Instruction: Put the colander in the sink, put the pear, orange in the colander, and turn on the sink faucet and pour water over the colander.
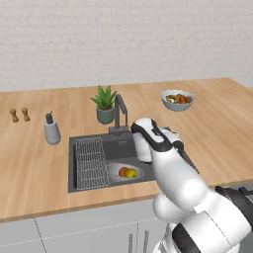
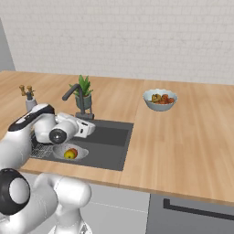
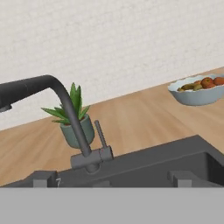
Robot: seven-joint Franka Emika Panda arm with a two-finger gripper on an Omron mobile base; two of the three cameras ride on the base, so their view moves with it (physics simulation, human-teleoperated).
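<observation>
My claw (image 3: 111,178) is wide open, holding nothing, facing the faucet (image 3: 65,109). Colander (image 1: 124,172) sits in sink (image 1: 123,146) with pear (image 1: 131,173) and orange (image 1: 122,171).

Sink faucet (image 3: 65,113) stood at the far rim of the dark sink (image 3: 175,166), spout arching left, thin lever upright beside its base. Potted plant (image 3: 75,120) sat just behind it. Fruit bowl (image 3: 197,94) rested on the wooden counter (image 3: 140,118), far right.

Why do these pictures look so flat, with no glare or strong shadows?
Left base view: even light, the fruit bowl casts faint shadow, edges soft. Right base view: the same flat light, no glare on the sink. Hand view: the faucet looks matte, slightly blurred.
</observation>
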